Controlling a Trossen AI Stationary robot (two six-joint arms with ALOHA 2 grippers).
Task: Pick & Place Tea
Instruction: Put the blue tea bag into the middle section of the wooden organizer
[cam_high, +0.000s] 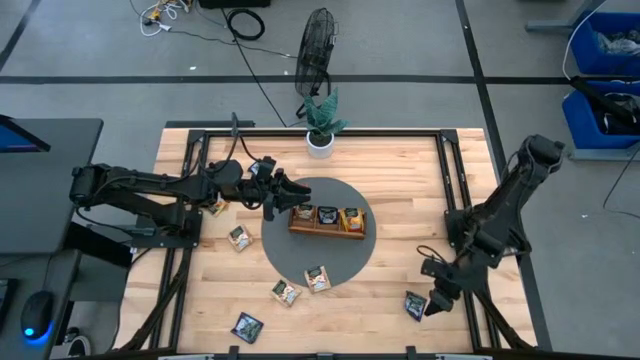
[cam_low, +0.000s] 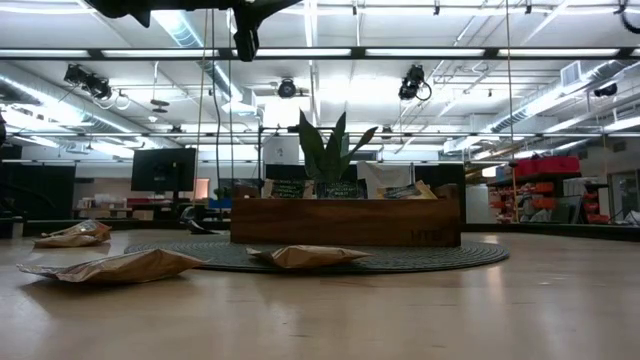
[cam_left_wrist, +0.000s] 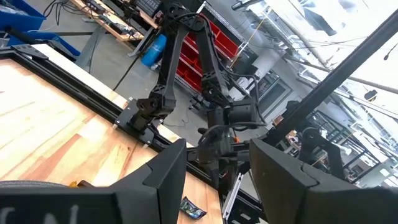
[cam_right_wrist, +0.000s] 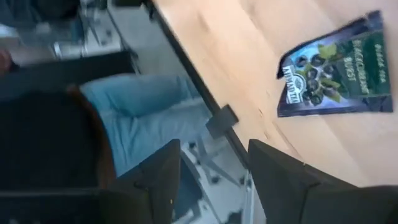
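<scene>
Three sachets (cam_high: 327, 217) are sitting in the tray (cam_high: 327, 231); six are lying around it on the counter (cam_high: 400, 290). Left hand (cam_high: 272, 196), beside the tray, and right hand (cam_high: 433, 301), well off, are gaping empty.

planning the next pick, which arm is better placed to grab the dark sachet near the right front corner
Right. The right gripper sits open just beside that dark sachet, which shows at the upper right of its wrist view. The left gripper, also open, is raised near the tray, across the table.

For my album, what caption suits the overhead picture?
Two robot arms flank a wooden tray on a round mat, tea sachets scattered around.
</scene>
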